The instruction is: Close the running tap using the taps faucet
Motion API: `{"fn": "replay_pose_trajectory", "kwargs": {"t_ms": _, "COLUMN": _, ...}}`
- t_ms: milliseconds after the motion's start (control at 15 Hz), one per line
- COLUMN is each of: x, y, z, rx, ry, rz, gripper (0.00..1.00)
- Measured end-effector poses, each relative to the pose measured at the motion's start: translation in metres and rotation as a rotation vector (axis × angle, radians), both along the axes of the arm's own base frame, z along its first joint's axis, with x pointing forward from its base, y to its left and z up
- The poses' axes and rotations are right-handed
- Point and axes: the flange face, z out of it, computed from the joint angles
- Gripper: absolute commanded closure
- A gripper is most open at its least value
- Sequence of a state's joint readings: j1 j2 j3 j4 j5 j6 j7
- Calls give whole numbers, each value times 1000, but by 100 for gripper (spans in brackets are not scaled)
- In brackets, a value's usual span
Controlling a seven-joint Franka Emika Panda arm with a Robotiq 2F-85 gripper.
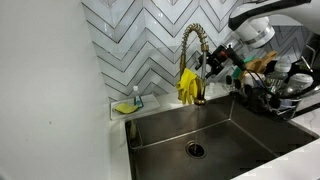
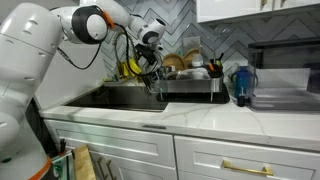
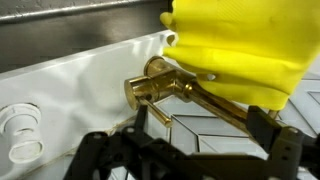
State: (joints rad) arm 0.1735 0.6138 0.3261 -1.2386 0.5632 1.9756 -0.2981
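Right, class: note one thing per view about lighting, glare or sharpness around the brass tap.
Wrist view: the yellow glove is bright and almost textureless, the tap glints, the tool is a dark, soft silhouette. In an exterior view the steel sink shows a soft sheen under even light; in an exterior view the white arm looms large in the foreground.

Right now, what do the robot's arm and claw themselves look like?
The arm is glossy white with bulky rounded links and a dark joint cap in an exterior view. The claw is black; the wrist view shows its fingers as black angular linkages. No markings are legible.
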Motion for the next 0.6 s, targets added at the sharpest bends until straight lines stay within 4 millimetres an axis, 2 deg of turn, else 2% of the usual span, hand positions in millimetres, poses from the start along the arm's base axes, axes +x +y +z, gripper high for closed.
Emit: {"fn": "replay_pose_trajectory", "kwargs": {"t_ms": 600, "x": 6, "y": 8, "z": 2, "rx": 26, "ry": 19, "rz": 32, "gripper": 0}}
